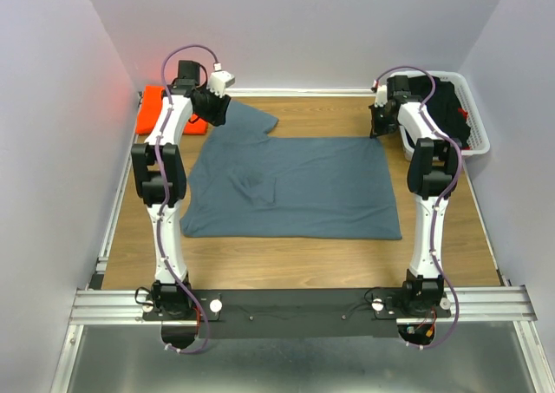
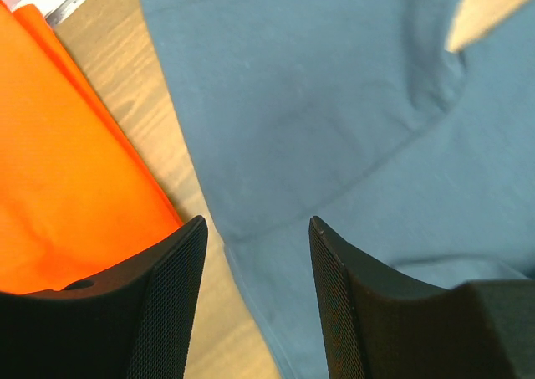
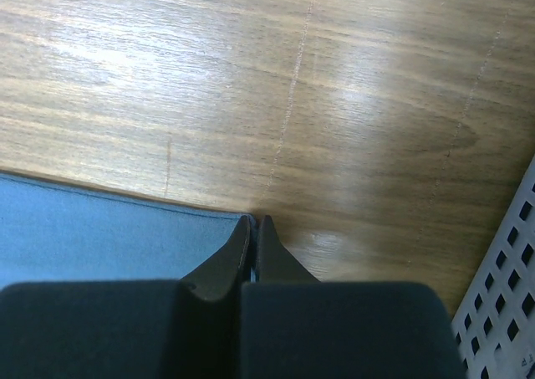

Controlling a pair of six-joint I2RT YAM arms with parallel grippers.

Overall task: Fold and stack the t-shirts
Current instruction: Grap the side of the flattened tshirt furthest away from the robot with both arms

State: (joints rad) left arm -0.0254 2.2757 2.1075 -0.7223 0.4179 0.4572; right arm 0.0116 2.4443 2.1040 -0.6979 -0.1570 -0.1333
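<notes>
On the surface (image 3: 334, 78), a blue-grey t-shirt (image 1: 295, 185) lay spread.
Left pincer (image 2: 257, 222) hung open over its sleeve; right pincer (image 3: 255, 220) was shut at its corner.

Light in the top view is soft and even, coming from above. The pale walls are bright, nothing casts a hard shadow, and the arms leave only faint smudges on the tabletop (image 1: 286, 258). A red glow spills onto the left wall beside the orange shirt (image 1: 153, 109). In the left wrist view that orange is saturated and almost without detail. The grey shirt (image 2: 334, 103) looks slightly soft, while the mesh on the left jaws is crisp. The right wrist view has white glare patches on the wood, and the right jaws are dark and blurred along the bottom edge.
</notes>
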